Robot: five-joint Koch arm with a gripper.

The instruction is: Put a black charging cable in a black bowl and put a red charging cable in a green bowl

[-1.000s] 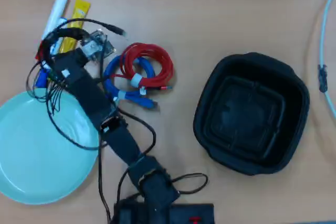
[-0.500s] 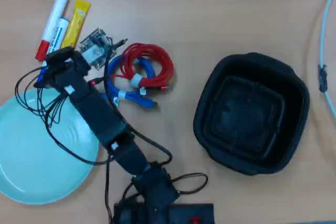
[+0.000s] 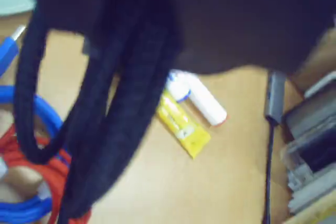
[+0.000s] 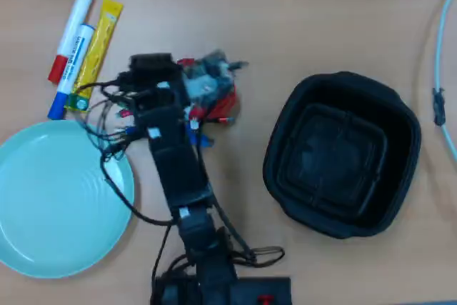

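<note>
Black charging cable [image 3: 105, 108] is seen hanging from the end effector [image 4: 214, 76], apparently pinched for transfer. Arm is in motion over the red charging cable [image 4: 227, 105]. Black bowl [image 4: 343, 151] sits right, green bowl [image 4: 43, 205] lower left.

Matt black bowl [image 4: 341, 153], glossy green bowl [image 4: 43, 205], smooth wood-look table [image 4: 285, 19]

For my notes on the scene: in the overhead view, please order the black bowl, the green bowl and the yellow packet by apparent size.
1. black bowl and green bowl: about alike; the green one is cut off by the frame's left edge.
2. yellow packet: clearly smallest.
</note>
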